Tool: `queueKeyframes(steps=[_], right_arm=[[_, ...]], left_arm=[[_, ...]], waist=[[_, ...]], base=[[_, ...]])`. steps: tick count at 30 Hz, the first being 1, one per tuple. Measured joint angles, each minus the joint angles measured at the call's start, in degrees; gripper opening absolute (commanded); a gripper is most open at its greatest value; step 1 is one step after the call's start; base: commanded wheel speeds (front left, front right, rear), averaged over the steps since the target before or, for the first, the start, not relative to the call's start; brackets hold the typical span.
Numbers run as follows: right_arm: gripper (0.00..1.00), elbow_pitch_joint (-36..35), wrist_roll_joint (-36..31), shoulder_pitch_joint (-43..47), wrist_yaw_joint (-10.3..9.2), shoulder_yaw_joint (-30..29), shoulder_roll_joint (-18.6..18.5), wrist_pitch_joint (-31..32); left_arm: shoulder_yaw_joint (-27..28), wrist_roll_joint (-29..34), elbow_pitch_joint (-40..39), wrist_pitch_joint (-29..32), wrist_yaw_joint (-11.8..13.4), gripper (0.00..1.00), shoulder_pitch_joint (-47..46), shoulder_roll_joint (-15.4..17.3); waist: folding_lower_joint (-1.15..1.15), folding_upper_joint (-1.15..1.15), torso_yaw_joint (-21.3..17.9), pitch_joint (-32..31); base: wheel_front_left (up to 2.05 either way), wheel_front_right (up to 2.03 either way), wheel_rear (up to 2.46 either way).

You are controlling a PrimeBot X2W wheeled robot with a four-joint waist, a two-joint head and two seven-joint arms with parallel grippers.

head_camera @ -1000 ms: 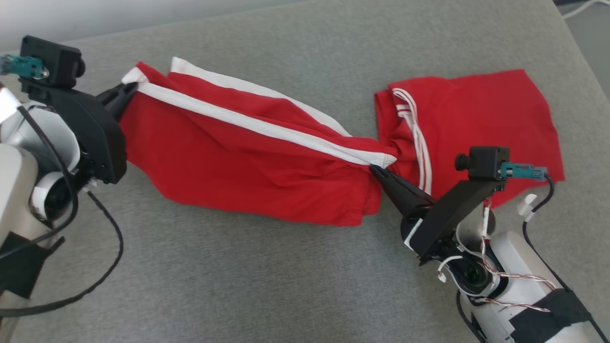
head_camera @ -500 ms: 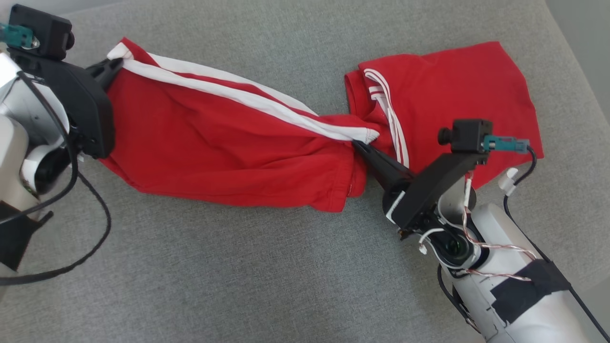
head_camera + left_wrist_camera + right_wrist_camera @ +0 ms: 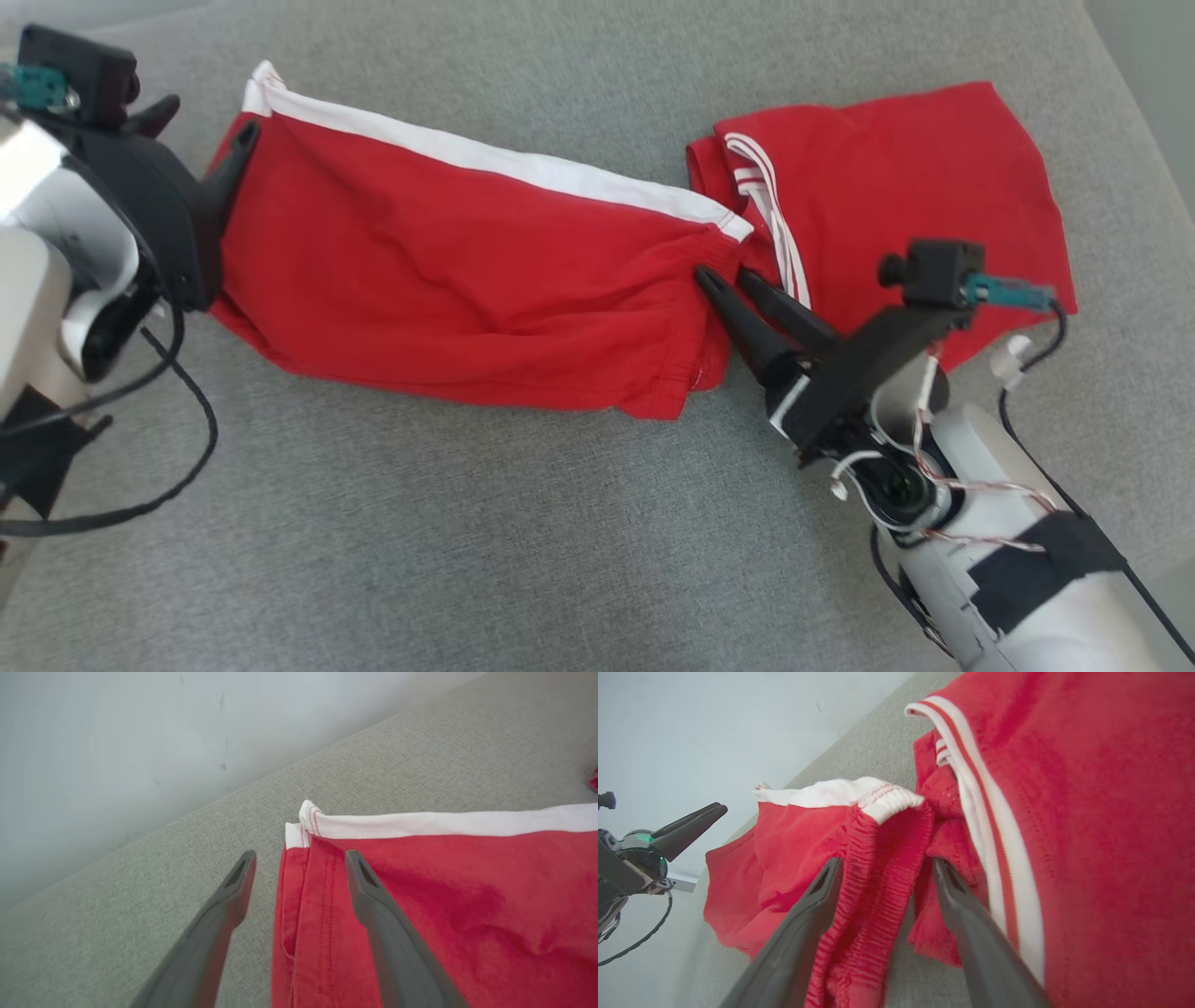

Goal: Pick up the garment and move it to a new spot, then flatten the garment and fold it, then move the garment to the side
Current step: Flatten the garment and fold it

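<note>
Grey cushion (image 3: pixel 467 523) bears 2 red garments — shorts (image 3: pixel 448 289), another piece (image 3: pixel 915 187) — left gripper (image 3: pixel 209 116) and right gripper (image 3: pixel 723 273) both released.

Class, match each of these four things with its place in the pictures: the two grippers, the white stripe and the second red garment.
Column one:
1 left gripper
2 right gripper
3 white stripe
4 second red garment

Column two:
A at the elastic waistband of the shorts
B along the shorts' far edge
C at the shorts' hem
D right of the shorts, on the grey cushion

Pairs: 1-C; 2-A; 3-B; 4-D
</note>
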Motion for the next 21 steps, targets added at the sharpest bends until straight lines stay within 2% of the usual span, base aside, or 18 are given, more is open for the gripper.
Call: queueKeyframes(steps=[10,15,21], right_arm=[[1.0,-1.59,-0.08,7.04,0.51,-0.76,-3.08,-3.83],[1.0,-3.04,-0.08,9.07,0.52,0.14,-3.08,-4.78],[1.0,-5.52,-0.19,9.15,0.58,1.67,-2.48,-5.12]], left_arm=[[-3.21,-3.27,1.57,-7.59,0.0,1.0,6.08,-1.64],[-3.86,-3.93,1.7,-9.16,0.0,1.0,9.33,-0.58],[-2.92,-7.73,2.52,-10.5,0.0,1.0,10.44,0.84]], waist=[[-0.01,0.0,2.98,-4.7],[-0.01,0.0,4.73,-6.59],[-0.01,-0.01,5.24,-7.21]], base=[[0.0,0.0,0.0],[0.0,0.0,0.0],[0.0,0.0,0.0]])
